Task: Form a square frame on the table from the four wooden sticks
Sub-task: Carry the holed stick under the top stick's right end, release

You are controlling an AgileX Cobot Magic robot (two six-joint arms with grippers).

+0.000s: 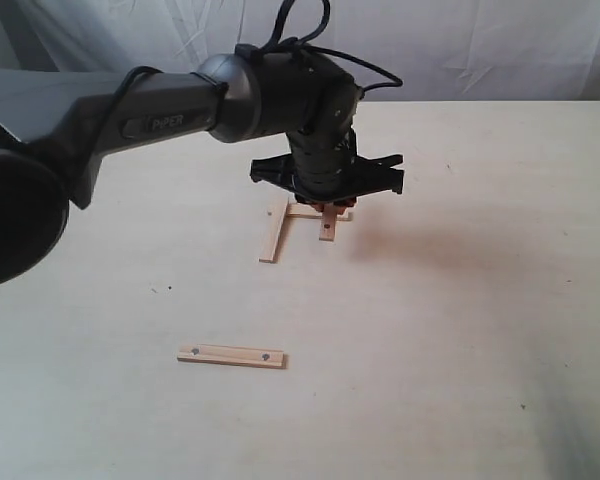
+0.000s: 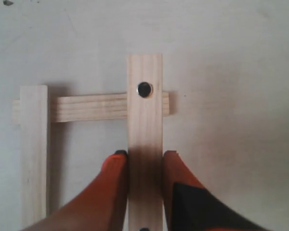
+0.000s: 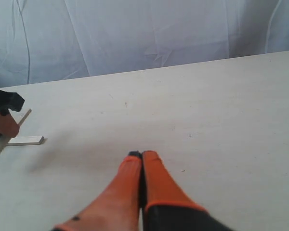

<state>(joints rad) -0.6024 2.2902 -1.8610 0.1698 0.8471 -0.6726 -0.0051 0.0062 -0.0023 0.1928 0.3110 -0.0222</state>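
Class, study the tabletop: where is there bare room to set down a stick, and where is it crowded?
Bare: the table on the right of the left gripper, and the strip between the three overlapping sticks and the loose stick. Crowded: beneath that gripper, clamped on the held stick.

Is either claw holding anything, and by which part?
Left claw grips one wooden stick by its long edges, near mid-length; right claw is shut, empty.
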